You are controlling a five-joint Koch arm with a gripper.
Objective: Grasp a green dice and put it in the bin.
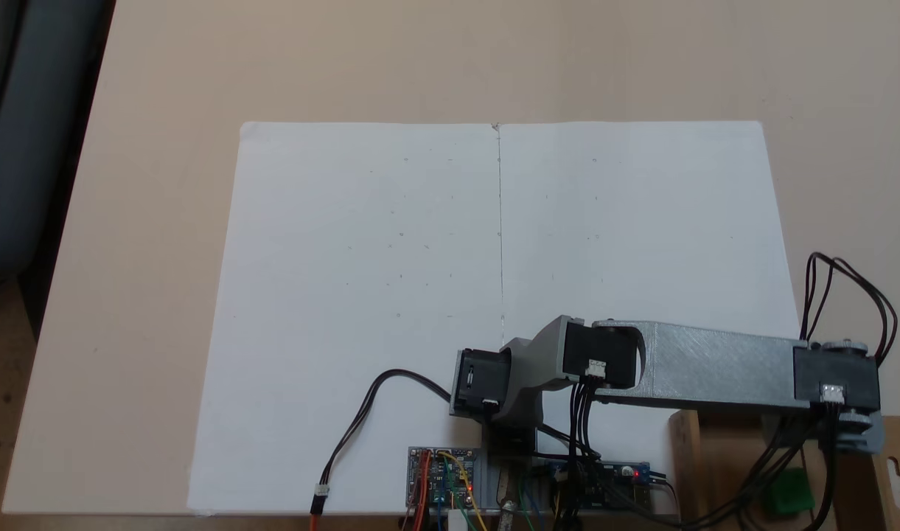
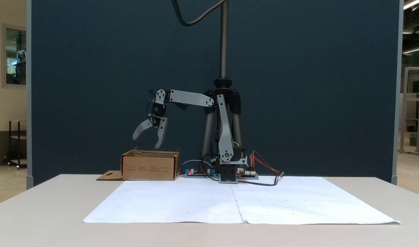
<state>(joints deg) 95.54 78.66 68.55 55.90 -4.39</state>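
Already the green dice (image 1: 789, 493) lies inside the bin (image 1: 888, 472), down at the five o'clock corner of a fixed view that looks from above; it shows as a blurred green patch on the cardboard floor, partly crossed by black cables (image 1: 766, 472). The grey forearm (image 1: 715, 365) reaches toward three o'clock from the shoulder block and ends over that box, so the dice sits toward six o'clock of the wrist motor (image 1: 836, 383), beneath it. The hand itself is hidden under the wrist from this angle. On the white paper (image 1: 361, 295) spread over the desk (image 1: 125, 221) nothing lies between the arm and the far edge. Seen from the front in a fixed view, the hand (image 2: 147, 141) hangs above the bin (image 2: 150, 166), apart from its rim, with its two fingers spread wide and nothing between them: one curved finger (image 2: 140, 128) points toward eight o'clock, the other toward six o'clock. The box walls hide the dice from this side, and the slotted flap (image 2: 109, 176) lies flat on the desk at the box's nine o'clock side. Judging by this, the drop is done; the dice lies straight below the empty hand, and any coming move would be upward and away toward the base.
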